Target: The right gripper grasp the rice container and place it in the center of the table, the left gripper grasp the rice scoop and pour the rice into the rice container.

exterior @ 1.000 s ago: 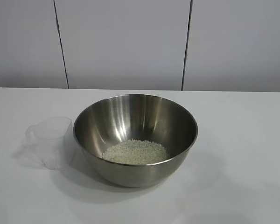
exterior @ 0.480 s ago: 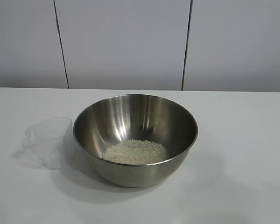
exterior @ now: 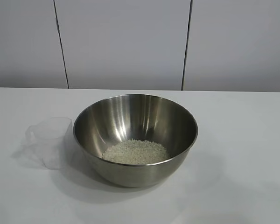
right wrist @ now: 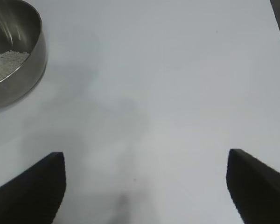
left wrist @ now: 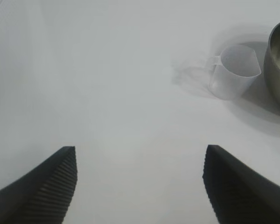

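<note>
Exterior view: the rice container (exterior: 135, 137) stands upright near the middle of the table (exterior: 242, 140), with the rice (exterior: 136, 152) heaped on its floor. The rice scoop (exterior: 49, 141) stands upright just beside the bowl's left wall, empty as far as can be seen. Behind the table runs a pale panelled wall (exterior: 126, 42) with two dark seams. Neither arm appears here, and nothing blocks bowl or scoop.

Left wrist view: the left gripper (left wrist: 140, 186) hovers over bare table, its jaws spread wide and holding nothing. The scoop (left wrist: 234, 71) and the bowl's edge (left wrist: 279, 60) lie well ahead, apart from the fingers.

Right wrist view: the right gripper (right wrist: 147, 186) likewise stands wide open and empty over bare table. The bowl (right wrist: 14, 51), rice (right wrist: 4, 65) visible inside, sits well clear of it.
</note>
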You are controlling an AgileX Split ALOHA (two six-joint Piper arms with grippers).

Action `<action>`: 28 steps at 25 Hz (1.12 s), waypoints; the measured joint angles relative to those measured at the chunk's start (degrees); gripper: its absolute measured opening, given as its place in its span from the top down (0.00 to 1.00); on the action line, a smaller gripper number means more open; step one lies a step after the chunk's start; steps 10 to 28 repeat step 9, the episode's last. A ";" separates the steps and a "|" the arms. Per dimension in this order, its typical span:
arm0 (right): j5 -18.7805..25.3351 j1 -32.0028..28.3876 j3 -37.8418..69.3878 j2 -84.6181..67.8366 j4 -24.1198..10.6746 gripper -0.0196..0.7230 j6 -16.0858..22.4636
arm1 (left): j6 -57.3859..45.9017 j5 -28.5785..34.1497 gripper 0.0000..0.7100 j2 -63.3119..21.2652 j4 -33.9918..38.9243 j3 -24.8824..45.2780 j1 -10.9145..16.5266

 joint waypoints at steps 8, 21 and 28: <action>0.00 0.00 0.00 0.00 0.00 0.11 0.00 | 0.00 -0.41 0.24 -9.73 0.07 0.06 -4.52; 0.00 0.00 0.00 0.00 0.00 0.11 0.00 | 0.00 -0.41 0.24 -9.77 0.14 0.06 -4.59; 0.00 0.00 0.00 0.00 0.00 0.11 0.00 | 0.00 -0.41 0.24 -9.77 0.14 0.06 -4.59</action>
